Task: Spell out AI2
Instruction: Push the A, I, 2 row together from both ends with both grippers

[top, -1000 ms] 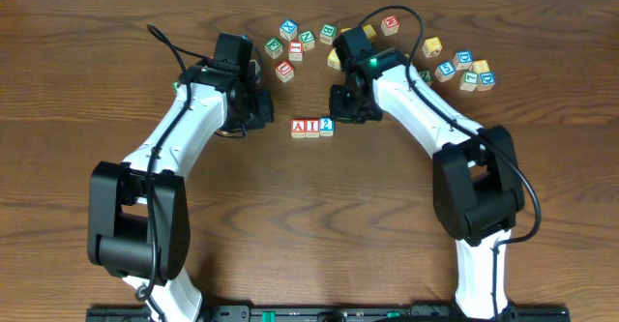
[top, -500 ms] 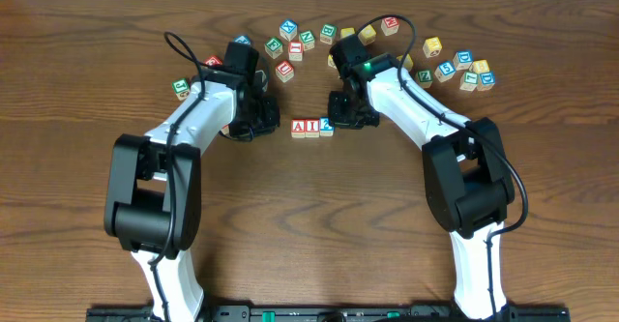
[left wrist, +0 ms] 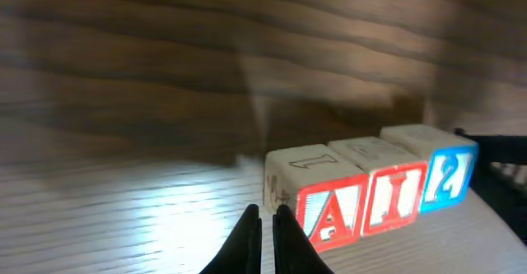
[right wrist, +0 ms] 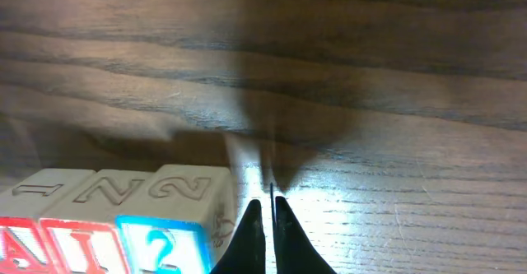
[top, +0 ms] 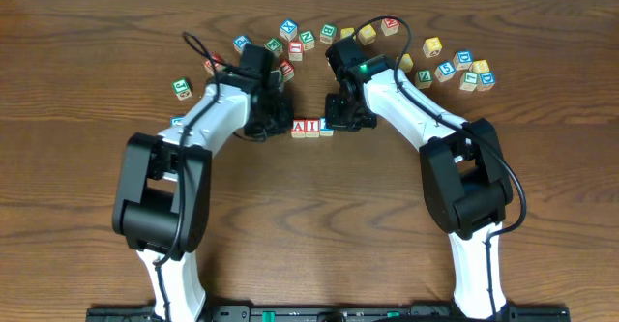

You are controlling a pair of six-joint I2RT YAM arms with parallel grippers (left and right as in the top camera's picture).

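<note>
Three wooden cubes stand in a tight row at the table's middle: the red A (top: 298, 127), the red I (top: 311, 127) and the blue 2 (top: 326, 126), reading AI2. My left gripper (top: 286, 125) is shut and empty, with its tips right at the A cube's left side. In the left wrist view the row runs A (left wrist: 331, 216), I (left wrist: 397, 200), 2 (left wrist: 450, 175), just right of the shut tips (left wrist: 265, 212). My right gripper (top: 336, 123) is shut and empty at the 2 cube's right side. Its wrist view shows the 2 (right wrist: 165, 243) and the I (right wrist: 82, 245) left of the tips (right wrist: 265, 202).
Loose letter cubes lie scattered behind the row: a cluster at the back centre (top: 307, 40), another at the back right (top: 464, 69) and a green-lettered cube (top: 181, 88) at the left. Both arms reach in from the near edge.
My left arm has swung right until its tips reach the A cube. The right arm has lowered slightly against the 2 cube. Both grippers stay shut.
</note>
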